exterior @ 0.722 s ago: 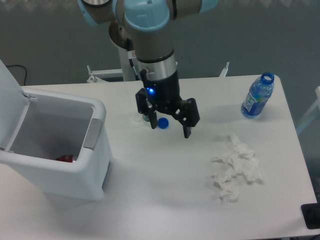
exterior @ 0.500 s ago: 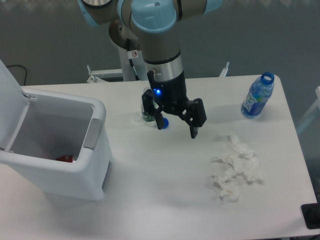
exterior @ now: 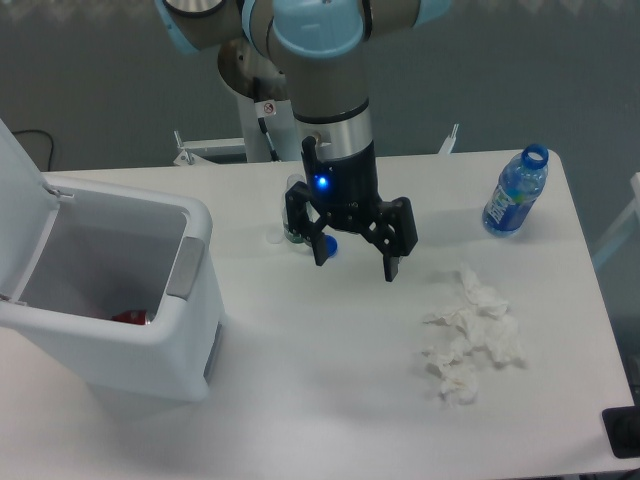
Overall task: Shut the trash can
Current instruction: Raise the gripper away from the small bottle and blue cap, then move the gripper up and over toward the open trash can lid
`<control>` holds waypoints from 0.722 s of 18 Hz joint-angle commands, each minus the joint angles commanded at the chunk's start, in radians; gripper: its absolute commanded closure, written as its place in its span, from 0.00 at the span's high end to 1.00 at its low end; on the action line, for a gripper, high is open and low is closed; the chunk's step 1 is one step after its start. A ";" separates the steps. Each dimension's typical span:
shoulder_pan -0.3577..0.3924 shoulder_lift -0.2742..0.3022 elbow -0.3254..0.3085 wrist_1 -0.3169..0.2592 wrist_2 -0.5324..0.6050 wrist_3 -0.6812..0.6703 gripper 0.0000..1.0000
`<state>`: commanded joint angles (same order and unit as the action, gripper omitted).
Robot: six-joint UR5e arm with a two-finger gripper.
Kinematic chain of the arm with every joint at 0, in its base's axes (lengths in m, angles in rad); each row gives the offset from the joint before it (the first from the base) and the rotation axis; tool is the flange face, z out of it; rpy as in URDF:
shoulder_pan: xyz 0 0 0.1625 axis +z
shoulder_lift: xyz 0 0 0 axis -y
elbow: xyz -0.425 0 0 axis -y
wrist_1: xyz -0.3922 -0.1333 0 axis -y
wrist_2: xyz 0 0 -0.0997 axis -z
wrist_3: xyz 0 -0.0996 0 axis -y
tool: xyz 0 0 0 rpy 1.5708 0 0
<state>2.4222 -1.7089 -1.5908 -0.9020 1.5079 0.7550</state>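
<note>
The white trash can (exterior: 190,330) stands at the left of the table with its lid (exterior: 18,195) swung up and open at the far left. A grey latch tab (exterior: 184,268) sits on its right rim. Something red (exterior: 128,317) lies inside it. My gripper (exterior: 356,263) hangs over the middle of the table, well to the right of the can. Its two black fingers are spread apart and hold nothing.
A blue bottle cap (exterior: 329,244) and a small clear object (exterior: 293,228) lie just behind the gripper. A crumpled white tissue pile (exterior: 470,335) lies at the right. An open blue water bottle (exterior: 514,192) stands at the back right, near the table edge.
The gripper has barely moved, staying open. The can and its lid have not moved.
</note>
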 joint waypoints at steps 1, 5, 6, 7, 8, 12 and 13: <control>-0.006 0.008 0.012 0.000 0.000 -0.029 1.00; -0.043 0.017 0.070 0.002 -0.041 -0.231 1.00; -0.051 0.023 0.083 0.002 -0.041 -0.276 1.00; -0.064 0.026 0.086 0.002 -0.043 -0.305 1.00; -0.083 0.032 0.086 0.002 -0.041 -0.324 1.00; -0.127 0.060 0.103 0.002 -0.043 -0.448 1.00; -0.147 0.063 0.112 0.003 -0.043 -0.485 1.00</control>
<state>2.2751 -1.6460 -1.4789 -0.8989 1.4650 0.2704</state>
